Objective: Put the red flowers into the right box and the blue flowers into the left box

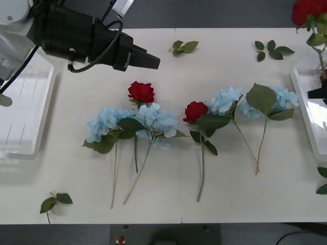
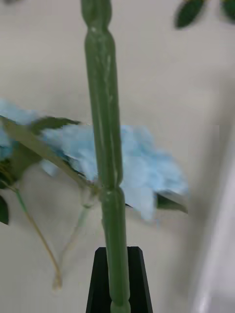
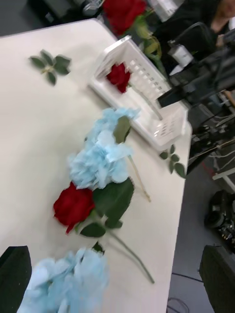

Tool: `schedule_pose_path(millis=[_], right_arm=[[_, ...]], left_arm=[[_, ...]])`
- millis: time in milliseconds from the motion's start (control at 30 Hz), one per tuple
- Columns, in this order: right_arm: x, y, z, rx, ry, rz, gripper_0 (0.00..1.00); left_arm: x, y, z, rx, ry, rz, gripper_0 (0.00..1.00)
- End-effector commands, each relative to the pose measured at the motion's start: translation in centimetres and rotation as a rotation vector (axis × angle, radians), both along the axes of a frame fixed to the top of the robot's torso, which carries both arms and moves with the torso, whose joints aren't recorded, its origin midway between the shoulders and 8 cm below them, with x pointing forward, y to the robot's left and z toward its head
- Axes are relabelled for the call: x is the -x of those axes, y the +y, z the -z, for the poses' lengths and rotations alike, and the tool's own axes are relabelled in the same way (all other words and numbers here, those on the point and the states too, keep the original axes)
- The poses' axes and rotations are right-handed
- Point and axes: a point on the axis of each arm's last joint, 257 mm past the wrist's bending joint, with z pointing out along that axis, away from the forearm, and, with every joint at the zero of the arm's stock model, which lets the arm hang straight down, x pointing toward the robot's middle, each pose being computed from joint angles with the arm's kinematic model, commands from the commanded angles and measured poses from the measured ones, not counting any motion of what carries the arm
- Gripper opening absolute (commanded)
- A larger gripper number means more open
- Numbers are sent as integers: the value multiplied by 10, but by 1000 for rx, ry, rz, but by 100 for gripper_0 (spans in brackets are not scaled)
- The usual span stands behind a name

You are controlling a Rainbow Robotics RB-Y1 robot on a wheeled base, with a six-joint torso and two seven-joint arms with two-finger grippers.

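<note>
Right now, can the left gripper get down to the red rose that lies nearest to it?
Probably yes. The left gripper hovers open above the table, just beside that red rose; nothing lies over the bloom, though blue flowers crowd its stem.

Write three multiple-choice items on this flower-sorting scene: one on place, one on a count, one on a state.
1. The red rose in the right tool hangs over: A the right box; B the left box; C the table's middle.
2. Blue flowers on the table: A two; B four; C six.
3. The left tool is: A open; B shut on a leaf; C shut on a stem.
Key: A, its stem drops toward that tray; B, four clusters lie in a row; A, its fingers stand apart, holding nothing.
</note>
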Motion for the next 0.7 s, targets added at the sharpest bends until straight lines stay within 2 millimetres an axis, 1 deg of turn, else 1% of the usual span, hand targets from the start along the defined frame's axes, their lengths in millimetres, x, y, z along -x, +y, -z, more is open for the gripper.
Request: schedule_pose_path(millis=[33,67,133,167,233,267,333,367,433,467,533,667,700], right_arm=[[1,-77,-16,112,9,137,0],[3,-85,-15,131,17,147,0],[10,-119,-9,210,42,194,0],[11,-128,-8,229,43,207,0],[16,-158,-5,298,53,253,0],[16,-165,-5,314,52,263,0],[22,-193,-2,377,60,308,0],[24,-200,-1,390,64,317,0],[31,-222,1,432,73,356,0],[31,-228,1,446,72,364,0],[34,-246,6,486,65,395,0],[29,-262,13,567,37,407,0],[28,-266,16,588,31,411,0]], left_arm=[[-3,20,-5,-99,24,-78,100],[-4,22,-2,-115,37,-91,100],[-6,35,13,-173,88,-149,100],[-7,38,17,-188,102,-166,100],[-7,50,34,-237,145,-224,100],[-7,54,38,-247,156,-243,100],[-7,65,54,-281,188,-309,100],[-6,68,57,-287,199,-325,100],[0,76,71,-313,247,-377,100],[1,77,74,-320,255,-388,100],[10,84,88,-337,305,-429,100],[20,95,105,-366,362,-492,100],[23,102,111,-377,382,-516,100]])
